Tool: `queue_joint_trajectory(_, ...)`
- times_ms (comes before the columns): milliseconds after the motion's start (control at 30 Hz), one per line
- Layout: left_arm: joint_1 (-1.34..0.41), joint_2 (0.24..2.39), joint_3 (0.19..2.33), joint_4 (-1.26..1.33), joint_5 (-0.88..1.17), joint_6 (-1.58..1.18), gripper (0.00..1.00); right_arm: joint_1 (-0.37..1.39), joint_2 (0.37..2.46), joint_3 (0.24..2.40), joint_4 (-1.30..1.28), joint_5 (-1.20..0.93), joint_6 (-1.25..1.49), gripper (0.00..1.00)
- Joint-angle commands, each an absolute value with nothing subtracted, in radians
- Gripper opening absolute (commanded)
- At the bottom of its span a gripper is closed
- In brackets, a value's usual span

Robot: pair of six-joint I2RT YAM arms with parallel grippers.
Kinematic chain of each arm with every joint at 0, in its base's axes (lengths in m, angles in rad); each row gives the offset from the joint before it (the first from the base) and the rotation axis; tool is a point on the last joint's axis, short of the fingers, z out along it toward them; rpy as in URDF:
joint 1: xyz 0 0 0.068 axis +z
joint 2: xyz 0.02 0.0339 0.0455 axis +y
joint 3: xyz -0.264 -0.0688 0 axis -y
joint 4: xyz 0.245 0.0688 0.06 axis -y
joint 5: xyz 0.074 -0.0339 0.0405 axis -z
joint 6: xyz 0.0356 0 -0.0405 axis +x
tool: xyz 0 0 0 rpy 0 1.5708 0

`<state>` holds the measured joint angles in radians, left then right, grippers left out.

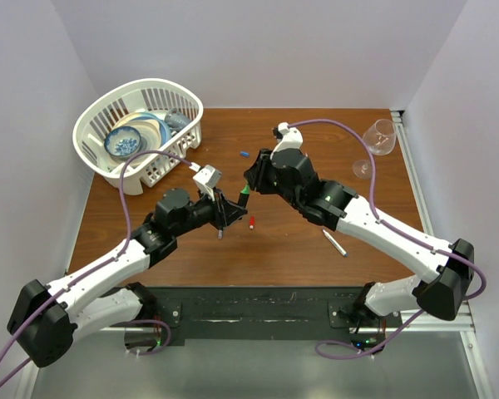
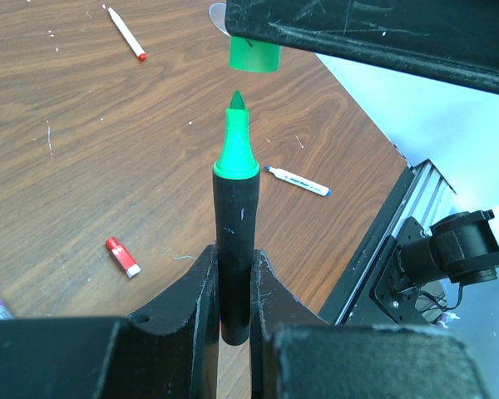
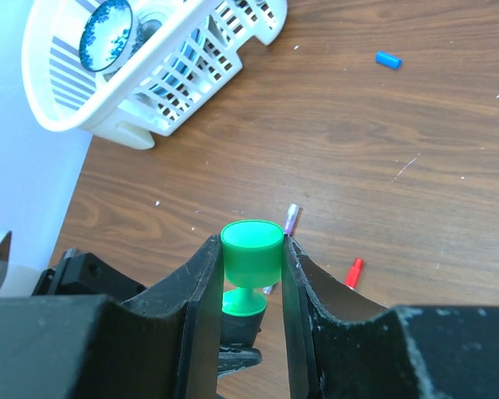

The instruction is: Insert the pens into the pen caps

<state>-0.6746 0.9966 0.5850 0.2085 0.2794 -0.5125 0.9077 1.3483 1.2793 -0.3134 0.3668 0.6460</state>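
My left gripper is shut on the black marker and holds it upright, green tip up. My right gripper is shut on the green cap, open end facing the tip. The cap hangs just above the tip with a small gap. In the top view the two grippers meet above the table's middle. A red cap and a blue cap lie on the table. A purple pen lies under the grippers.
A white pen with a red tip and a white pen with a blue tip lie on the wood. A white basket with dishes stands back left. A clear glass lies back right.
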Motion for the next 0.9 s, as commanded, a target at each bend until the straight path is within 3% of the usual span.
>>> queue_joint_trajectory(0,-0.675,0.977,0.592,0.255,0.268,-0.511,0.00,0.916,1.339,1.309,-0.262,0.419,0.626,0.00)
queue_joint_trajectory(867,-0.675,0.985,0.617,0.287,0.247,-0.520,0.00,0.983,1.342,1.229,-0.273,0.426,0.669,0.00)
